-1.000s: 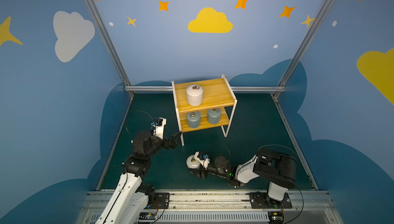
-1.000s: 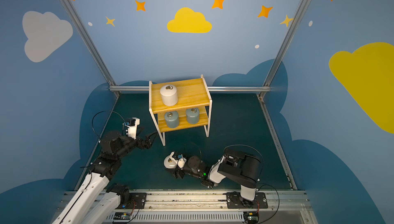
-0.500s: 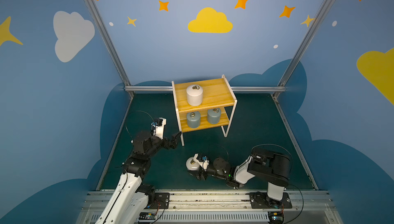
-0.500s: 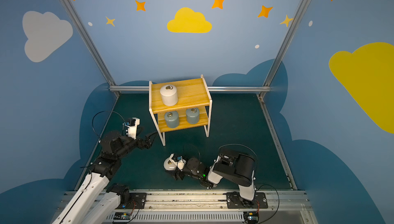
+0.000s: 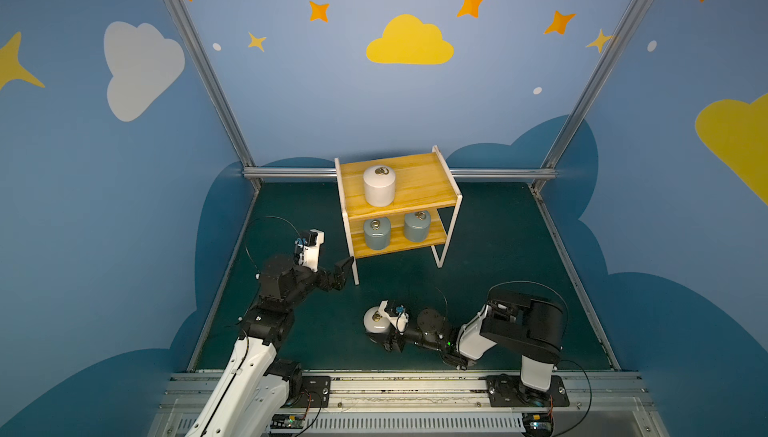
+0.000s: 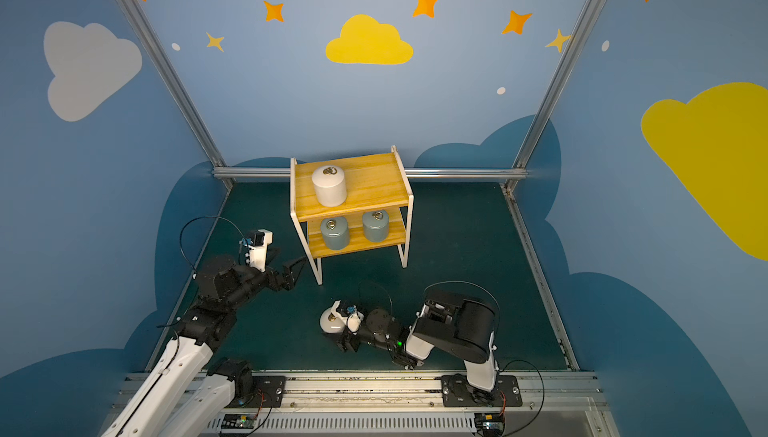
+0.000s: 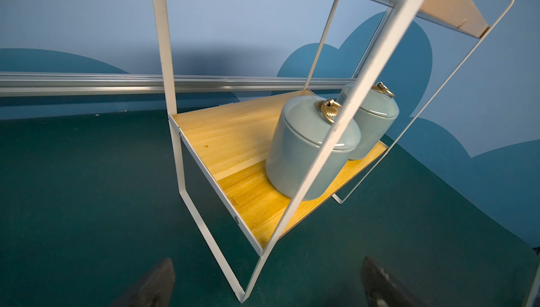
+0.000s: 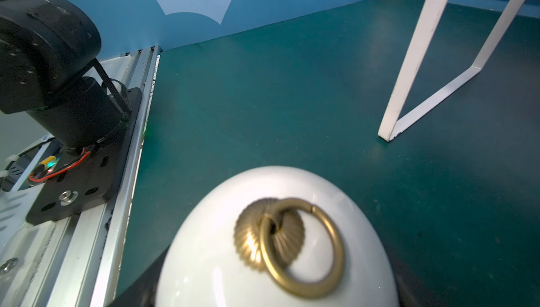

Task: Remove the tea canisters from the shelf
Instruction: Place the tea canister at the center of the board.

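While one white, brass-ringed cylindrical tea canister [image 5: 379,187] stands on the top board of the small yellow-wood, white-framed shelf [image 5: 419,181] and two grey-blue canisters [image 5: 376,234] [image 5: 417,227] sit side by side on its lower board, the second white canister [image 5: 374,319] is down by the dark green mat [image 5: 498,248], clamped in the right gripper [image 5: 384,328]. The left gripper [image 5: 341,274] gapes wide, empty, beside the shelf's front leg.

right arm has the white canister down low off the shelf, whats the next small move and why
Probably open the right gripper and release the white canister: it is upright, well clear of the shelf, and looks to be down at the green mat.
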Robot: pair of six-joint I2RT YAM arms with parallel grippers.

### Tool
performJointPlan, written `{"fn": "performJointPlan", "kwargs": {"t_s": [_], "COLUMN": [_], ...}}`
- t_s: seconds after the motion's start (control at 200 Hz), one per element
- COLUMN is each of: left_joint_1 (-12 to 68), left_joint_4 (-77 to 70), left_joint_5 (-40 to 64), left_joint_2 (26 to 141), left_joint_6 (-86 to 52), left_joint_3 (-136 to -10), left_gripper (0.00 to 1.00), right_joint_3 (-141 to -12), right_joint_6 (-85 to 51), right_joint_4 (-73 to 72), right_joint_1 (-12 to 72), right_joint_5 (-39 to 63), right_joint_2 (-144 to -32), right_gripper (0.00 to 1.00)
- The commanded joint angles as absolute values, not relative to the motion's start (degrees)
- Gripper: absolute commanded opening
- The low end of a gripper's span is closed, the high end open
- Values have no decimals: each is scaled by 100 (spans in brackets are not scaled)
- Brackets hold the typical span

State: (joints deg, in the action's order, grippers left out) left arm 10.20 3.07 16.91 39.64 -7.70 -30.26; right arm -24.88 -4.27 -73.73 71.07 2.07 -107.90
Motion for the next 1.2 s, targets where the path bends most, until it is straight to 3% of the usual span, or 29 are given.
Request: {"fn": "performJointPlan", "kwargs": {"t_s": [0.0, 0.486, 1.196], "left_joint_1": [1029, 1024, 1028], "left_joint_4": [360, 360, 431], "left_joint_5": [1678, 1670, 1662], "left_joint_2": [3911, 3913, 3887], "left_joint_6": [-693, -668, -643], "left_joint_3": [-2962, -2947, -2950], "left_gripper": [100, 100, 100], "right_joint_3": [-2470, -2438, -2334], "right_joint_6": [-485, -466, -393], "right_joint_4": [-7954, -7954, -7446], "right_joint_1": [7146, 7156, 7172], "right_joint_5": [159, 133, 240], "right_joint_2": [-10785, -10742, -10143], "right_gripper": [72, 82, 87]}}
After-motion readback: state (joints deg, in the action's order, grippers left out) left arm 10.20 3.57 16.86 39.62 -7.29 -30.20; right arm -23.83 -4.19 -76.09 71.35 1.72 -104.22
